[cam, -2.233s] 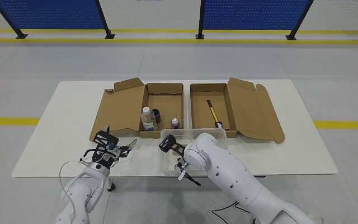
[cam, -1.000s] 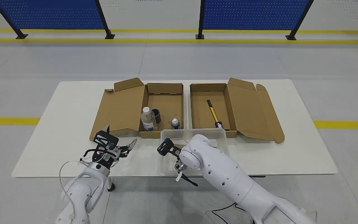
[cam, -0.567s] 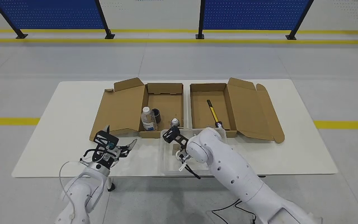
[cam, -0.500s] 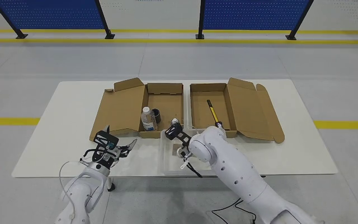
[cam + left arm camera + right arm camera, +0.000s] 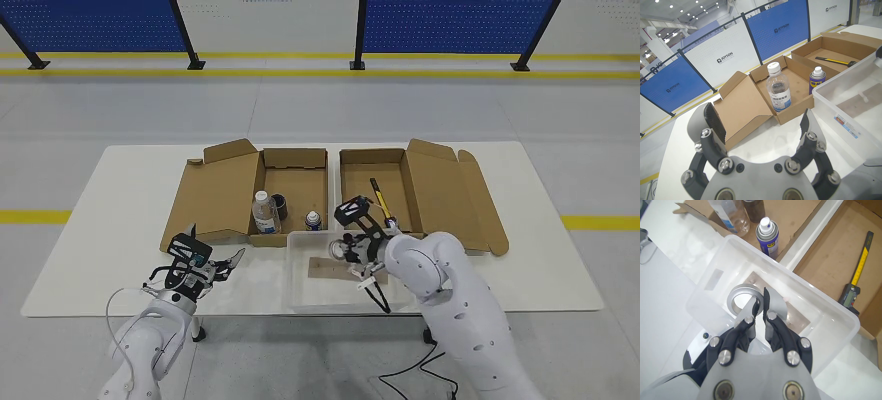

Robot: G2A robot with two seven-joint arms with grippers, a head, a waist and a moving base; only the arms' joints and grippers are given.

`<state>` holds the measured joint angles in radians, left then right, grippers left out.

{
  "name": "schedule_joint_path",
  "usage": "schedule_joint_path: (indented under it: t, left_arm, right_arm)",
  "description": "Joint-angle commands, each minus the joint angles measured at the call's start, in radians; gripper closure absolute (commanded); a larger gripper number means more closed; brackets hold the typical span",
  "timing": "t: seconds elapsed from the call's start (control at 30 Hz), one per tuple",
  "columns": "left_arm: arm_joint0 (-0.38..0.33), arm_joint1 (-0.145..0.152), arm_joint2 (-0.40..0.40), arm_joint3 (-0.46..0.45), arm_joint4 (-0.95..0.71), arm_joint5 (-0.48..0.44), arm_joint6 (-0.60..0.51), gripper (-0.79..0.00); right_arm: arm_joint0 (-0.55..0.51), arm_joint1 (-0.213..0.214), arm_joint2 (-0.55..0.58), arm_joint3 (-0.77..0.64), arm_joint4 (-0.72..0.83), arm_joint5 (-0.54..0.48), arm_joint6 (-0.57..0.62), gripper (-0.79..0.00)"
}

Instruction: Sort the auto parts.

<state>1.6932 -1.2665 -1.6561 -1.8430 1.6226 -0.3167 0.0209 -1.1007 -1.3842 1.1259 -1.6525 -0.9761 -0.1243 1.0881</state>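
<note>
My right gripper (image 5: 761, 298) is shut on the rim of a silver metal ring (image 5: 730, 299), held above the clear plastic bin (image 5: 791, 273). In the top view this gripper (image 5: 350, 215) hangs over the bin's far edge (image 5: 345, 235), close to the right cardboard box (image 5: 362, 170). That box holds a yellow-and-black caliper (image 5: 381, 202) (image 5: 861, 264). The left cardboard box (image 5: 297, 180) contains a clear bottle (image 5: 263, 212), a dark can (image 5: 280, 207) and a blue spray can (image 5: 313, 219). My left gripper (image 5: 215, 262) (image 5: 758, 113) stands open and holds nothing, near the table's front left.
Both boxes have their flaps spread flat on the white table (image 5: 120, 220). A brownish label or sheet (image 5: 328, 268) lies on the bin's floor. Bare tabletop lies to the far left and far right of the boxes.
My right arm has swung from the bin's left side across to its far right side, carrying the ring. The left arm has stayed still.
</note>
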Motion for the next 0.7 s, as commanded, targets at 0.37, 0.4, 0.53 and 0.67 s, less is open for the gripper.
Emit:
schedule_joint_path:
  t: [0.37, 0.4, 0.53, 0.67]
  left_arm:
    - [0.000, 0.000, 0.000, 0.000, 0.000, 0.000, 0.000, -0.785]
    - [0.000, 0.000, 0.000, 0.000, 0.000, 0.000, 0.000, -0.785]
    - [0.000, 0.000, 0.000, 0.000, 0.000, 0.000, 0.000, -0.785]
    - [0.000, 0.000, 0.000, 0.000, 0.000, 0.000, 0.000, -0.785]
  right_arm:
    - [-0.016, 0.012, 0.027, 0.002, 0.032, -0.021, -0.122, 0.000]
    - [-0.009, 0.013, 0.024, 0.001, 0.017, -0.017, -0.125, 0.000]
    - [0.046, 0.013, 0.012, 0.021, -0.045, -0.010, -0.142, 0.000]
    - [0.130, 0.010, -0.006, 0.060, -0.114, 0.010, -0.142, 0.000]
